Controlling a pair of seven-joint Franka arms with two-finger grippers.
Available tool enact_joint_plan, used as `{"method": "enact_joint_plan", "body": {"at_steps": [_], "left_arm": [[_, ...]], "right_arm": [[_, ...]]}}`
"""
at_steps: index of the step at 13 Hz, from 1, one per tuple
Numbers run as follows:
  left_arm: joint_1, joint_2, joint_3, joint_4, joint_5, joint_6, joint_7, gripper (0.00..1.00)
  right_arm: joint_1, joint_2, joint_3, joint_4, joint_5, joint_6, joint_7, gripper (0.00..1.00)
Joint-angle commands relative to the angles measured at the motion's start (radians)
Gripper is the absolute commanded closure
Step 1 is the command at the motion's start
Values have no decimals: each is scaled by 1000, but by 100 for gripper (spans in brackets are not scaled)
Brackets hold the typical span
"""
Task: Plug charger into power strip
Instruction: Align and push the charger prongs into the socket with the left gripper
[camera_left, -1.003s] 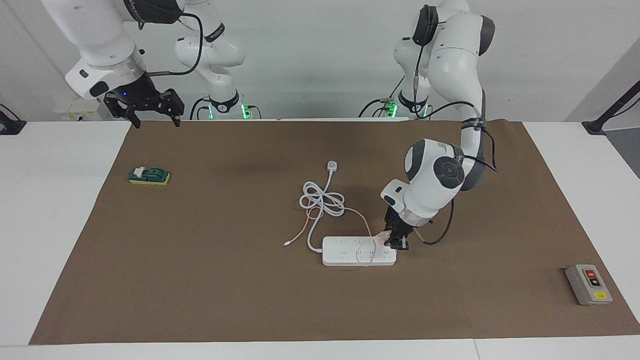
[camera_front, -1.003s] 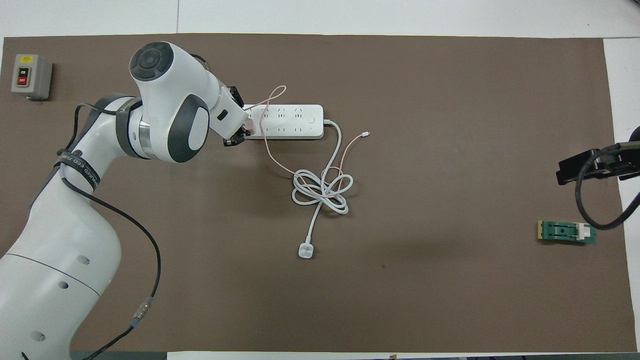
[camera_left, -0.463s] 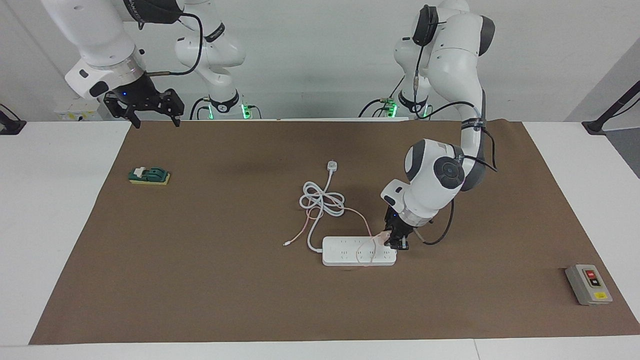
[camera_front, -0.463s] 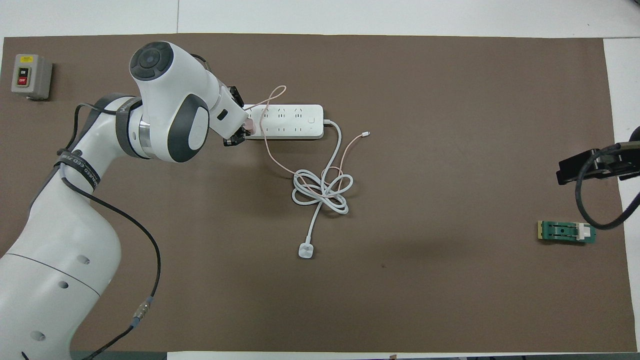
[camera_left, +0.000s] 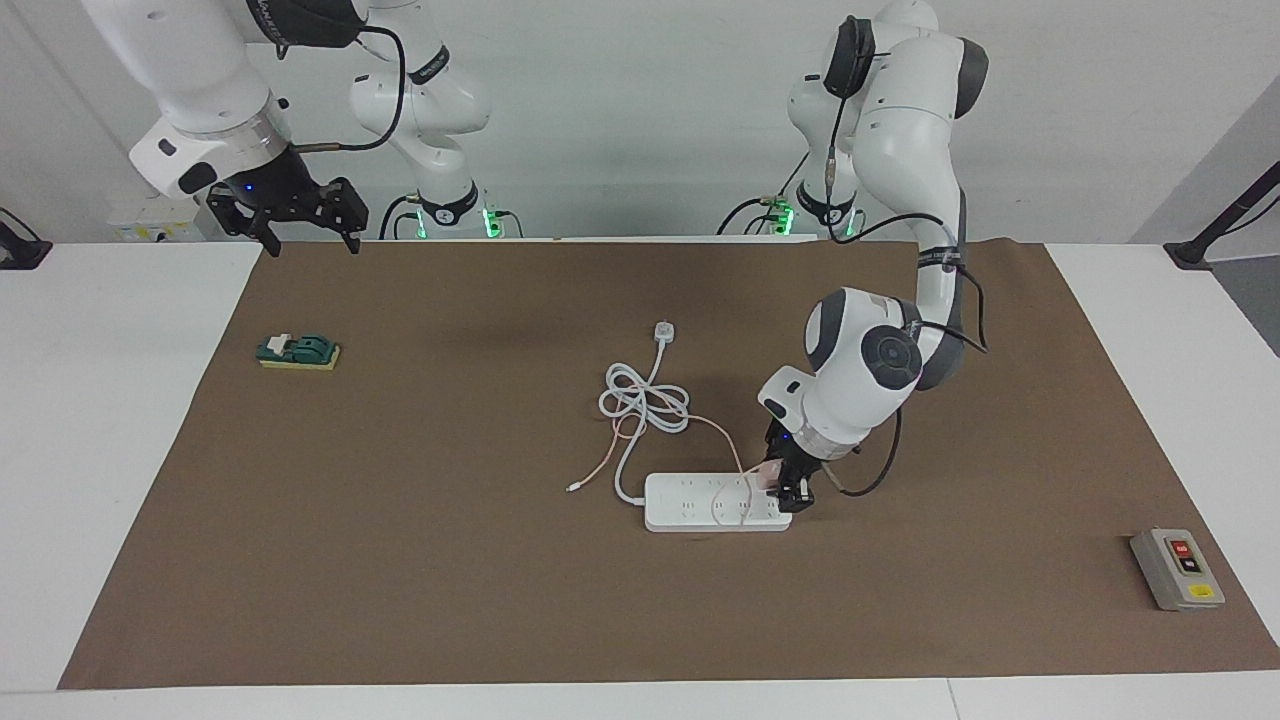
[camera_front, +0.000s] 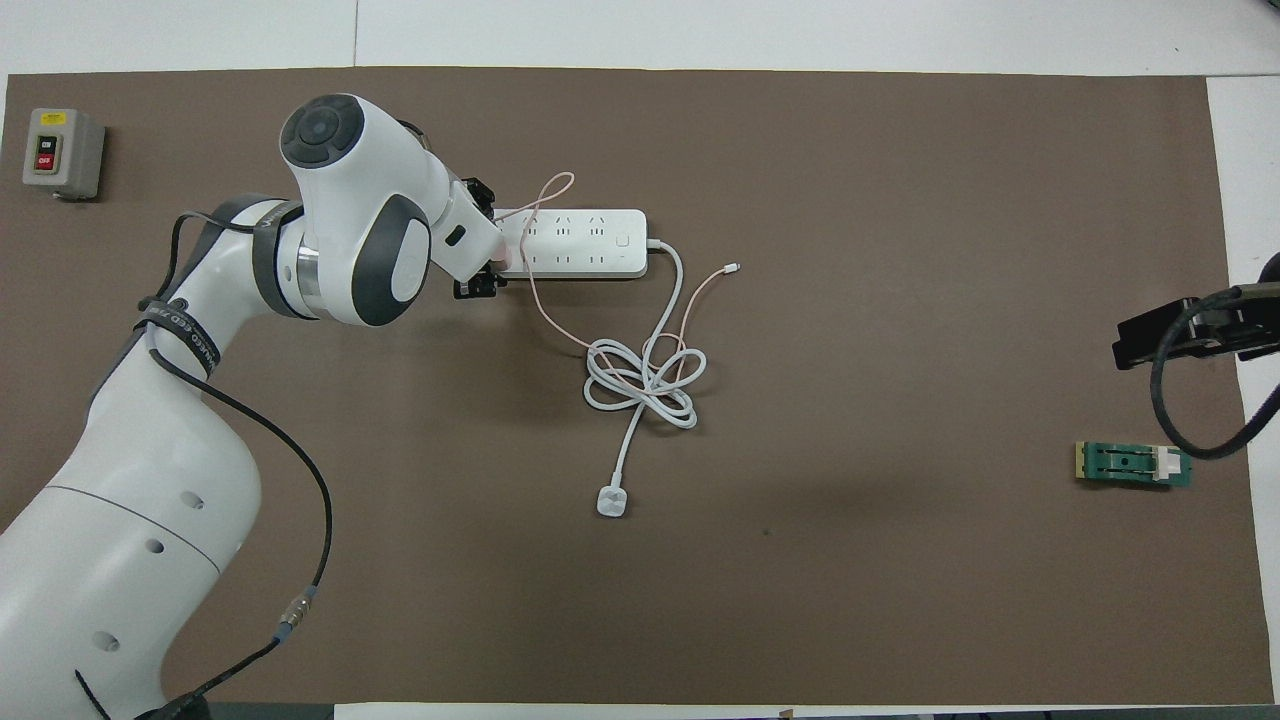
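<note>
Nearest the robots you had the right gripper (camera_left: 300, 225), jaws spread wide and holding nothing, waiting over the bench (camera_left: 120, 420) edge at the right arm's end. Next came a green block (camera_left: 299, 352) on the brown mat (camera_left: 450, 580), then the white plug (camera_left: 664, 331) and the knotted white cord (camera_left: 645, 405), with the thin pink cable (camera_left: 600, 465) running through the knot.

Farther out, the power strip (camera_left: 700, 502) lay flat. The charger (camera_left: 768, 475) sat at its end toward the left arm, and the left gripper (camera_left: 795, 488) was down right at it; you could not tell whether its jaws gripped or had let go.

Farthest, the grey switch box (camera_left: 1177, 568) stood well apart.

From overhead, the left arm's wrist covered the strip's end, leaving only a sliver of pink, while the facing view showed that end partly hidden by the left gripper.
</note>
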Motion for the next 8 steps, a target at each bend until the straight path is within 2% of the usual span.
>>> {"method": "enact_joint_plan", "body": {"at_steps": [1, 4, 8], "left_arm": [[3, 19, -6, 25, -42, 14, 8, 0], [5, -16, -6, 25, -65, 4, 5, 0], [25, -108, -4, 16, -76, -64, 5, 0]], "right_arm": [[-16, -15, 7, -16, 17, 16, 6, 0], [-19, -15, 7, -16, 17, 16, 3, 0], [-17, -15, 7, -16, 17, 16, 3, 0]]}}
